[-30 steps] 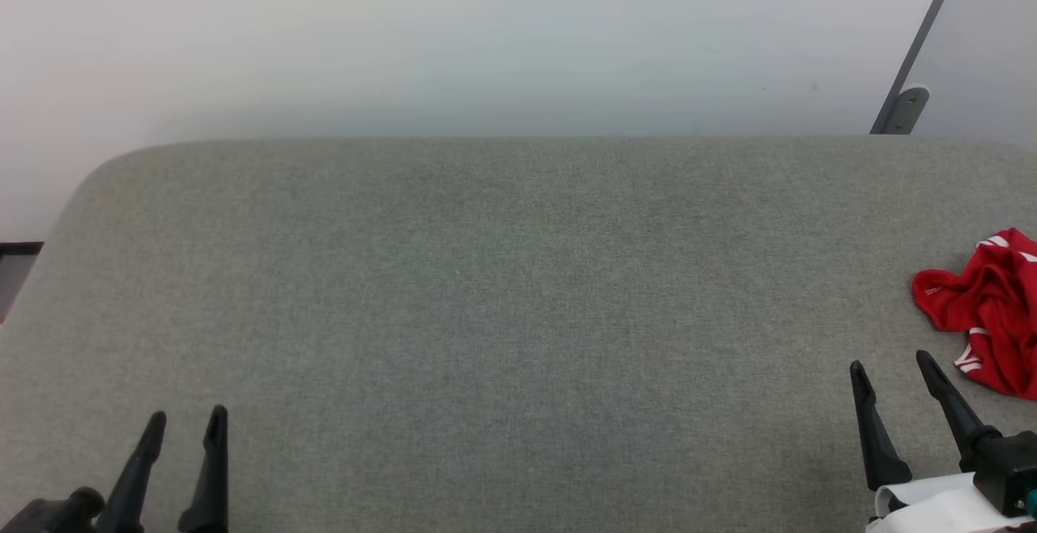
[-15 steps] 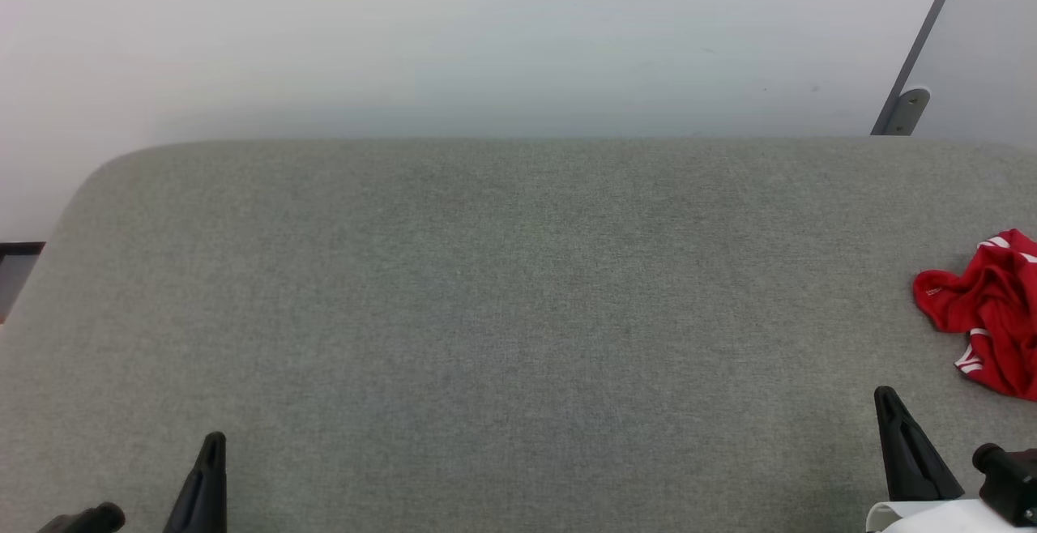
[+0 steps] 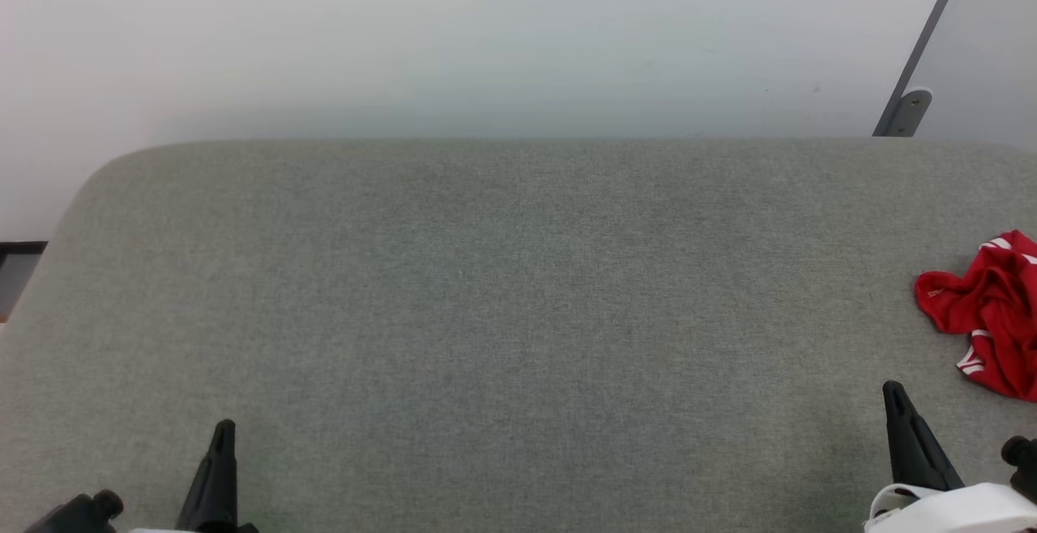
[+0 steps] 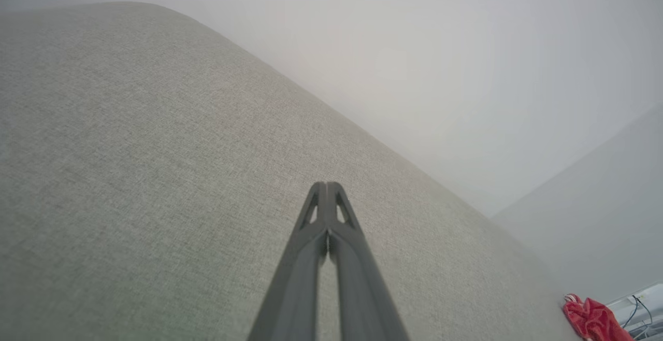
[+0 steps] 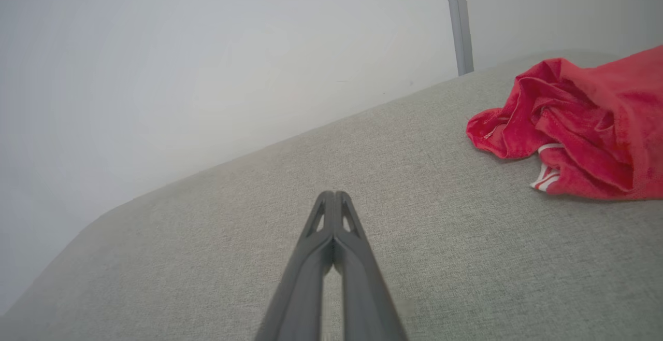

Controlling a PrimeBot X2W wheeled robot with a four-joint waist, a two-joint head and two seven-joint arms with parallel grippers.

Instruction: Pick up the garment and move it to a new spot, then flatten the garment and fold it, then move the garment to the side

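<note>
The red garment with white striped trim lies in a small crumpled bundle at the far right of the grey padded surface [image 3: 502, 290], cut off by the picture's edge. The bundle [image 5: 575, 128] sits ahead and to the right of my right gripper [image 5: 334, 194], apart from it. My right gripper [image 3: 895, 395] is shut on nothing at the lower right. My left gripper [image 3: 220, 436] is shut on nothing at the lower left, and its tips [image 4: 327, 185] hover over bare fabric.
A pale wall rises behind the surface's far edge. A grey panel with a metal bracket [image 3: 903, 112] stands at the back right. The surface's rounded corner [image 3: 97, 176] is at the far left. The red bundle [image 4: 593, 320] shows far off in the left wrist view.
Both grippers were open a second ago and are now shut. Both have come down a little. The red bundle has not moved.
</note>
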